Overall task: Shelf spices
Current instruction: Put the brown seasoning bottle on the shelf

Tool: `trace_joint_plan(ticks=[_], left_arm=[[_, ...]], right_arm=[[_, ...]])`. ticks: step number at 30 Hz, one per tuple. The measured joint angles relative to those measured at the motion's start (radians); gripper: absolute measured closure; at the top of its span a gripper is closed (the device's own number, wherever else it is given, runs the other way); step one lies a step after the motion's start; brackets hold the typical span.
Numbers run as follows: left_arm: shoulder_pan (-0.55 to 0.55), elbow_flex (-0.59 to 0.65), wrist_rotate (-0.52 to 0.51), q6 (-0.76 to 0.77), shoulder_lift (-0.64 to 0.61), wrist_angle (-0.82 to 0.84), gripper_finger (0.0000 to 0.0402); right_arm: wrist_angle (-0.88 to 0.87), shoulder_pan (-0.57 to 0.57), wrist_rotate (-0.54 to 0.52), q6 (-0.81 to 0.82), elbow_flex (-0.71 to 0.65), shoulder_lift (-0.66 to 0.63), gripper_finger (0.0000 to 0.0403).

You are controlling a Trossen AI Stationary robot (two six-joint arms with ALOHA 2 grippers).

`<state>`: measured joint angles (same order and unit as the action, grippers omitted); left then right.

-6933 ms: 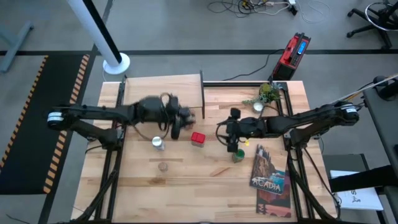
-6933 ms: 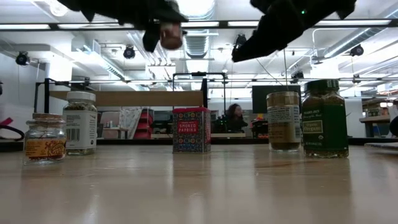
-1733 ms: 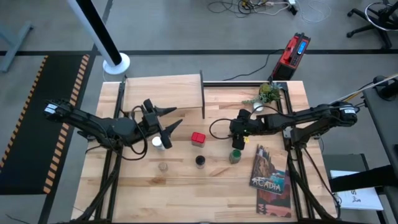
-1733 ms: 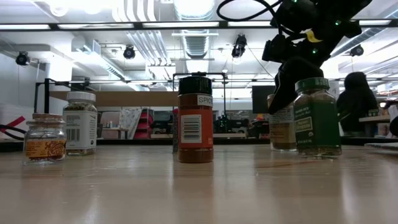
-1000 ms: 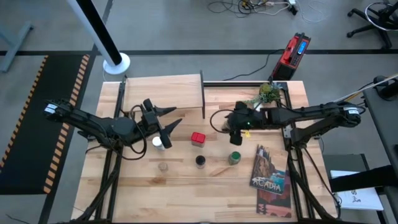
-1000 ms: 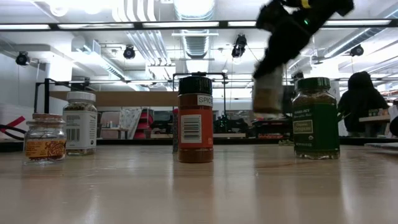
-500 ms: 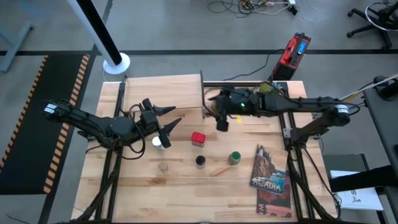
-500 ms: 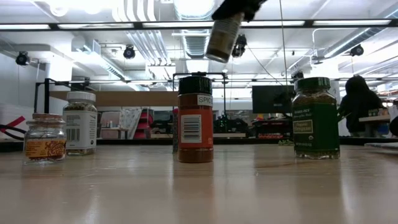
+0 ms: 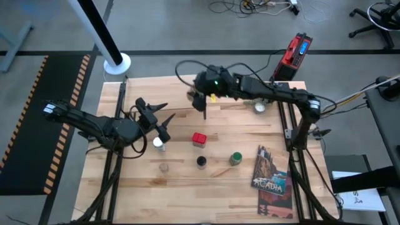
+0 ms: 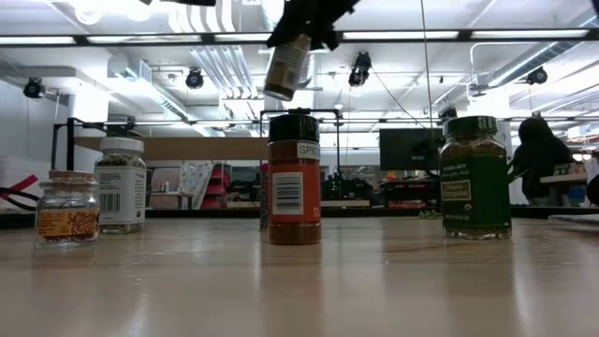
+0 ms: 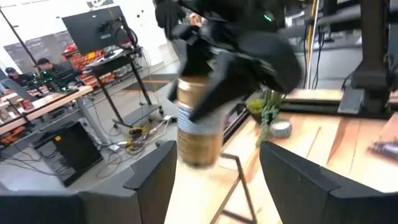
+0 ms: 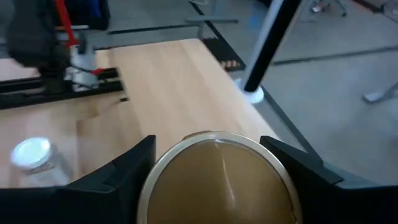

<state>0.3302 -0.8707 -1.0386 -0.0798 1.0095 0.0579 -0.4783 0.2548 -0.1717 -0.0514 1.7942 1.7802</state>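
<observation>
Right gripper (image 9: 199,99) clamps the tan canister (image 10: 286,65) over the shelf (image 9: 164,92) edge.
Released too close to that right edge, it probably tips off; left gripper (image 9: 164,119) waits, fingers apart.

Acadia book (image 9: 270,174) near the table's right front corner, small potted plant (image 9: 261,100) behind it
</observation>
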Motion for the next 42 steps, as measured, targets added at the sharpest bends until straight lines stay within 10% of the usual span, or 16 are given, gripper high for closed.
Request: trace_joint_plan(ticks=[16,42], left_arm=[[0.0,0.002,-0.025,0.203,-0.065,0.313,0.0195],[0.0,-0.001,-0.019,0.258,-0.077,0.32,0.0204]], right_arm=[[-0.235,0.11,-0.003,0.137,0.412,0.307,0.0156],[-0.241,0.202,-0.019,0.21,0.492,0.405,0.0137]])
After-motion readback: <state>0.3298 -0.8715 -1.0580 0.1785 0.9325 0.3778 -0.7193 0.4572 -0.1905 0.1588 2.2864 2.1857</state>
